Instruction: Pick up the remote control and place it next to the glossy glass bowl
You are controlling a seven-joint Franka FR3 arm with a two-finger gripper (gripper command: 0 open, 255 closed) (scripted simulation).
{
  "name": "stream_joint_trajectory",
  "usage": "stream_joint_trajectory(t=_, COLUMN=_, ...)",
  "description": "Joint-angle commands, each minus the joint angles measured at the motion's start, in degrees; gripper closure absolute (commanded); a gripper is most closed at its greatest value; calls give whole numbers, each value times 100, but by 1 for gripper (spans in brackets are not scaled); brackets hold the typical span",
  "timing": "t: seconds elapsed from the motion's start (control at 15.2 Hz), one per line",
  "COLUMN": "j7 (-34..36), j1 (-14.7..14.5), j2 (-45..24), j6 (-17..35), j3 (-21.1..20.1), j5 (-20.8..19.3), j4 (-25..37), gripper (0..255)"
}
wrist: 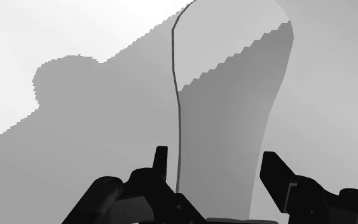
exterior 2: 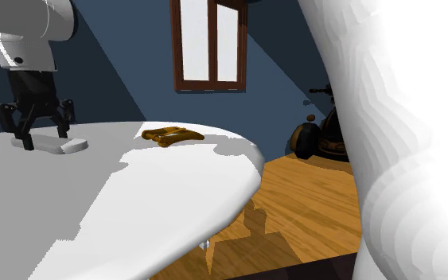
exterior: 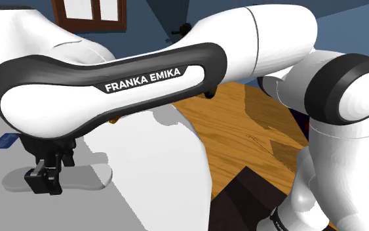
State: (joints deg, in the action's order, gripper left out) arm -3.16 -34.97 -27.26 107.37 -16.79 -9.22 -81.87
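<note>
The one line I can read is "FRANKA EMIKA". It stands in white capitals on the dark casing of my arm's long link (exterior: 147,79) in the shoulder view, running along the casing and slanting up toward that view's right. A small blue card (exterior: 4,141) lies on the white table (exterior: 143,184) at that view's left edge. Whatever is printed on it is too small to read.
</note>
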Motion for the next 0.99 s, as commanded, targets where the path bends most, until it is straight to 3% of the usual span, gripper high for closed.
stream_joint_trajectory(t=0.0, j7=18, j1=-1, j2=-30, j6=143, j3=5, j5=-13, j4=-111, gripper=255)
stream_joint_trajectory(t=0.92, j7=118, j1=-6, j2=-362, j6=1065, j3=73, j5=-140, j4=-715, gripper=255)
